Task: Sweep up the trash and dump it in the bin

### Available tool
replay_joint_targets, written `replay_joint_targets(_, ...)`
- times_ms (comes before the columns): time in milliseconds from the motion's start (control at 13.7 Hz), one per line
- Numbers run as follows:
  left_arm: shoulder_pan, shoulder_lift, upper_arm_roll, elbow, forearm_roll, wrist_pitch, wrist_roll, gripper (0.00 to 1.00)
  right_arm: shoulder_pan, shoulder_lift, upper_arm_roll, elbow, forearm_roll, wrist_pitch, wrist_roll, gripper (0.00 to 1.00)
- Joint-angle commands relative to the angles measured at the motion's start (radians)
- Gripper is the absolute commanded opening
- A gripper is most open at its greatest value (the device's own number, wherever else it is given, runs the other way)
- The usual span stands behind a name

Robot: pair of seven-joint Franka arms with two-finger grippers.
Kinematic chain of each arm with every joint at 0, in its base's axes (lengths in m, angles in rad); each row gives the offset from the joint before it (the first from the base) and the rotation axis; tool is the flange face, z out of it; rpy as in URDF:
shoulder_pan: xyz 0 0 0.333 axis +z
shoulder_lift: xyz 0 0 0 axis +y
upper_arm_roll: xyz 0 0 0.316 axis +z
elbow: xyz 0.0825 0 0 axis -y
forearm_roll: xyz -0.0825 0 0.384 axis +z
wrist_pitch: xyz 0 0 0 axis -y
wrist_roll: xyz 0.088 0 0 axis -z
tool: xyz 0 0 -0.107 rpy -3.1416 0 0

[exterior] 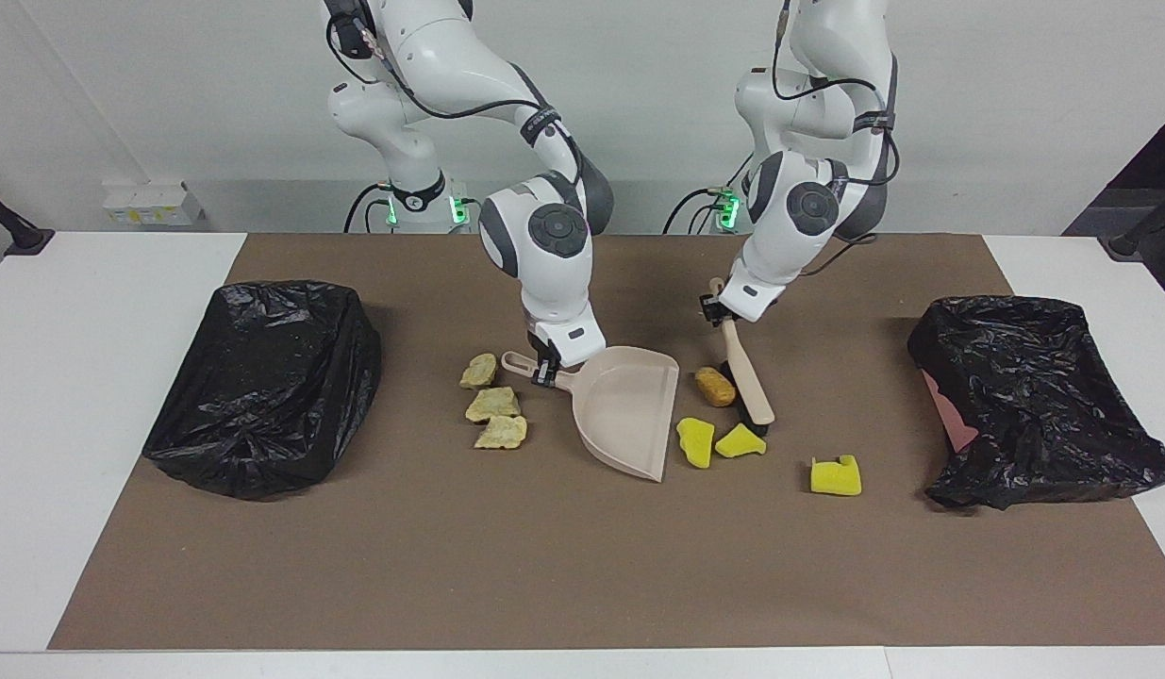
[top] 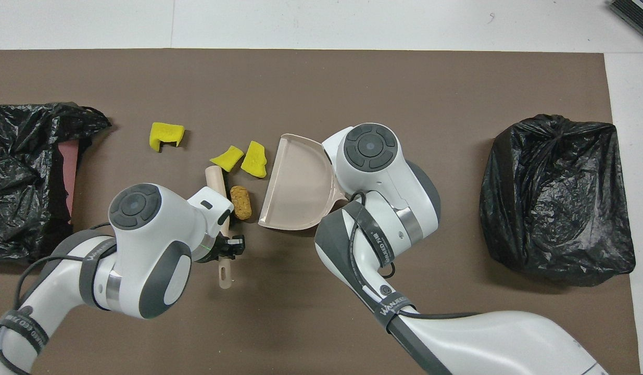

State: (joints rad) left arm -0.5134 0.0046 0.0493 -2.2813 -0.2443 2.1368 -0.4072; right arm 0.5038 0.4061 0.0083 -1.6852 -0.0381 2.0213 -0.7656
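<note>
Facing view: sweeping step
Trash: orange-brown lump (exterior: pixel 715 386) and two yellow sponge pieces (exterior: pixel 695 442) lie between brush (exterior: pixel 747 382) and dustpan (exterior: pixel 629 405) mouth; third sponge (exterior: pixel 836 475) apart; beige crumbly pieces (exterior: pixel 494 405) beside right end effector
Left end effector (exterior: pixel 719 306): clamped on brush handle
Right end effector (exterior: pixel 542 368): clamped on dustpan handle
Advice: keep bristles low, pan lip flat on desk
Writing: arm strap lettering (top: pixel 395 302), unreadable

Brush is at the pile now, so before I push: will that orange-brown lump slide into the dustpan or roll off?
The orange-brown lump looks rounded and oblong, so it may roll rather than slide. It lies lengthwise along the brush, which probably favours rolling toward the dustpan. It looks small and likely light, so a gentle push should do.
</note>
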Motion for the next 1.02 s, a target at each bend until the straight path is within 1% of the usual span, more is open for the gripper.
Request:
replay_joint_targets(0,-0.097,-0.003,0.012,0.006,-0.079,0.055,0.002,0.0,-0.007,-0.015,0.009,-0.027,0.004,0.03,0.023,0.0)
replay_joint_targets(146,-0.148,0.0,0.011,0.041,-0.101,0.061,0.004,0.0,-0.007,-0.015,0.009,-0.028,0.004,0.03,0.025,0.0)
replay_joint_targets(219,-0.155,0.008,0.012,0.061,-0.118,0.049,0.001,0.0,-0.007,-0.015,0.009,-0.027,0.004,0.03,0.025,0.0)
replay_joint_targets(365,-0.137,0.002,0.018,0.078,-0.121,0.006,0.004,0.0,-0.007,-0.015,0.009,-0.027,0.004,0.03,0.025,0.0)
replay_joint_targets(438,-0.125,-0.024,0.035,0.083,-0.109,-0.048,0.016,0.0,-0.007,-0.015,0.009,-0.027,0.004,0.03,0.025,0.0)
replay_joint_targets(510,-0.075,-0.041,0.043,0.11,-0.093,-0.116,0.024,0.0,-0.007,-0.015,0.009,-0.027,0.004,0.028,0.025,0.0)
replay_joint_targets(656,0.019,-0.041,0.046,0.184,0.029,-0.246,0.088,0.0,-0.007,-0.015,0.009,-0.027,0.004,0.025,0.026,0.0)
replay_joint_targets(729,0.065,-0.031,0.046,0.21,0.061,-0.273,0.134,0.0,-0.007,-0.015,0.009,-0.027,0.004,0.025,0.035,0.0)
replay_joint_targets(802,0.111,-0.02,0.046,0.215,0.089,-0.262,0.184,0.0,-0.007,-0.015,0.009,-0.027,0.004,0.025,0.038,0.0)
replay_joint_targets(948,0.2,0.003,0.046,0.244,0.192,-0.25,0.286,0.0,-0.007,-0.015,0.009,-0.027,0.004,0.027,0.04,0.0)
